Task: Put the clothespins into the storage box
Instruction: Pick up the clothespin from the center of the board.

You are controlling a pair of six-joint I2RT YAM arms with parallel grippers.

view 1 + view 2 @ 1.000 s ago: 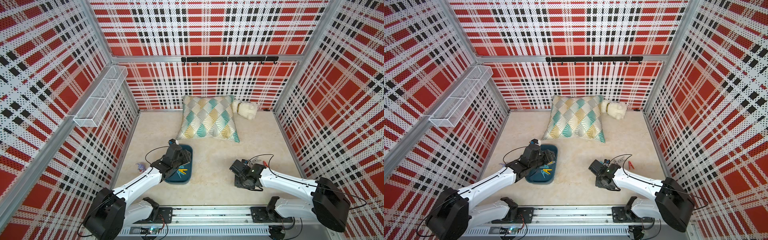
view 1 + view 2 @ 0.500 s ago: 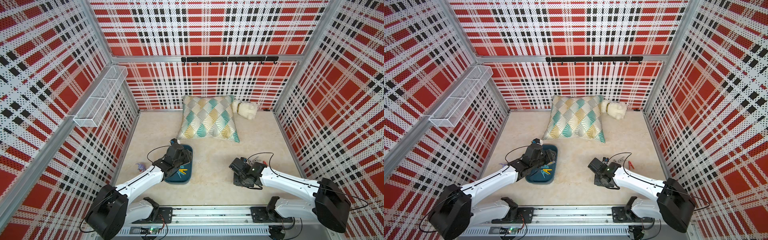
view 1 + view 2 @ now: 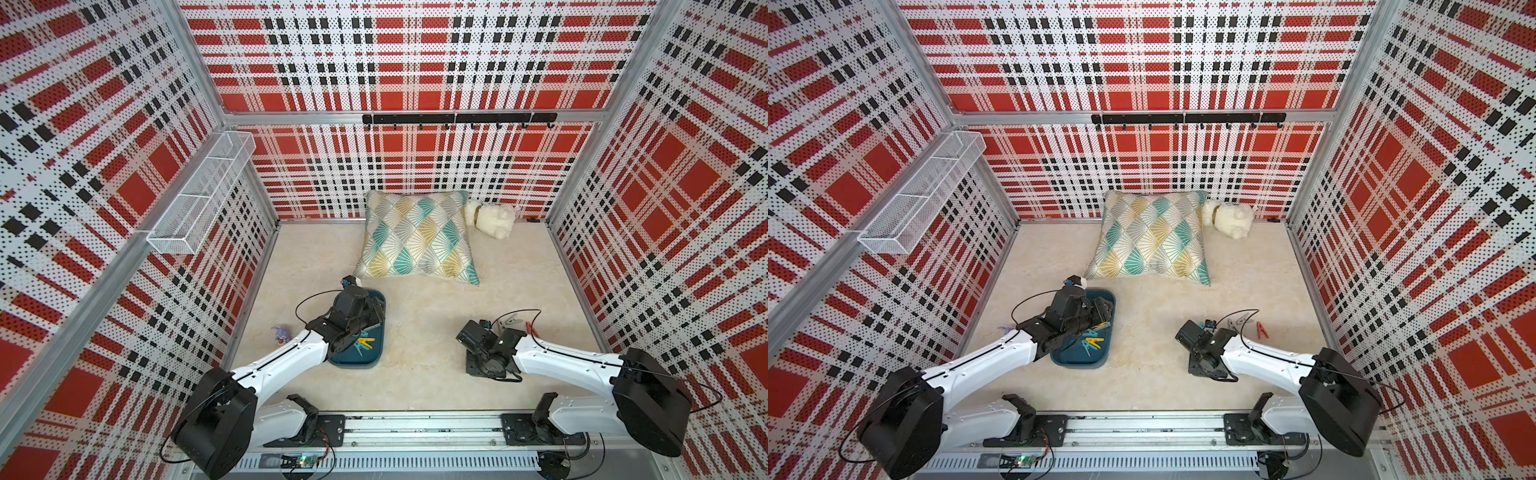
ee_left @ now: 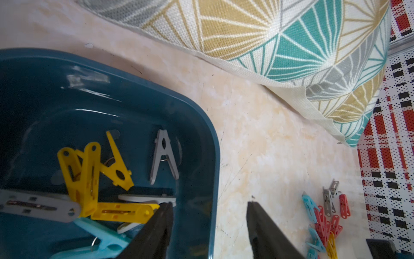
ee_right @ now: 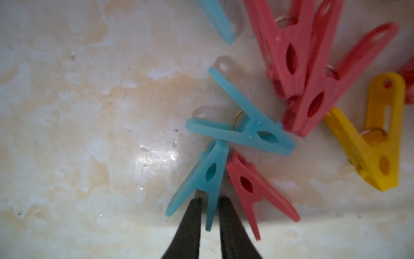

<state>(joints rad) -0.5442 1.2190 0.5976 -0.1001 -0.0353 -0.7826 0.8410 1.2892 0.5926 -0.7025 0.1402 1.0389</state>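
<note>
Between right hand (image 5: 210, 199) fingers (image 5: 190, 224), 1 teal clothespin (image 5: 208, 177) leg, pinch unclear; left hand (image 4: 209, 203) spread, mostly cropped.

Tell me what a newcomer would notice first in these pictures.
Loud red, black and white plaid perforated walls enclose everything, with a teal, yellow and grey fan-patterned cushion by the back wall. Bright plastic clothespins lie in the dark teal plastic tub by the left arm; a loose pile lies on the floor at the right end effector.
</note>
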